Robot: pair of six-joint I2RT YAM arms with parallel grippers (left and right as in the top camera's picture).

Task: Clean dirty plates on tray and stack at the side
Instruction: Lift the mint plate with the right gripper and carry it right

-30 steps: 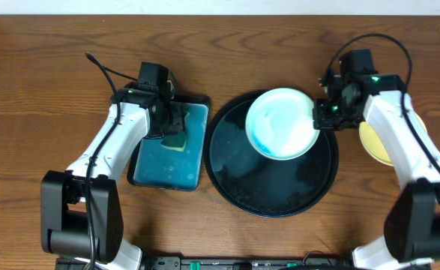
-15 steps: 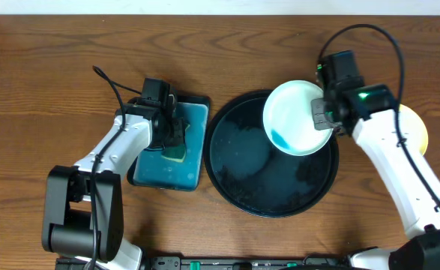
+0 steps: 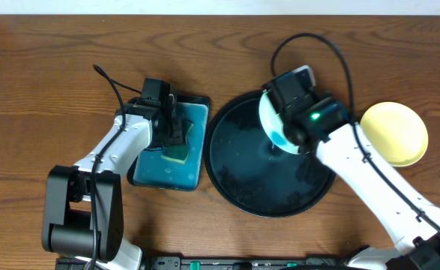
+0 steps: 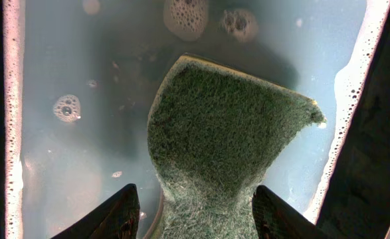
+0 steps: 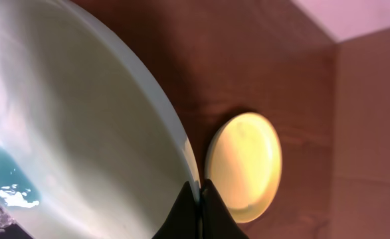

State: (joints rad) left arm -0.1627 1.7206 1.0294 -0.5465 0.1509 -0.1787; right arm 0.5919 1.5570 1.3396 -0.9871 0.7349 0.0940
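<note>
My right gripper [image 5: 198,191] is shut on the rim of a pale mint-white plate [image 5: 82,126]. It holds the plate [image 3: 270,124] tipped steeply on edge above the black tray [image 3: 249,184]. Teal liquid [image 5: 5,176] pools at the plate's low side. A pale yellow plate [image 3: 394,133] lies on the table to the right of the tray, and it also shows behind the fingers as the yellow plate [image 5: 244,166]. My left gripper [image 4: 198,216] is open, its fingers on either side of a green scrub sponge [image 4: 228,133] lying in soapy water.
A small rectangular teal tray [image 3: 163,172] of foamy water sits left of the black tray, with the sponge [image 3: 177,150] and left gripper [image 3: 173,129] in it. The black tray's floor is wet. Bare wooden table [image 3: 40,75] surrounds both trays.
The right arm rose and turned, tipping the mint plate from nearly flat up onto its edge over the tray. The left gripper opened and let go of the sponge.
</note>
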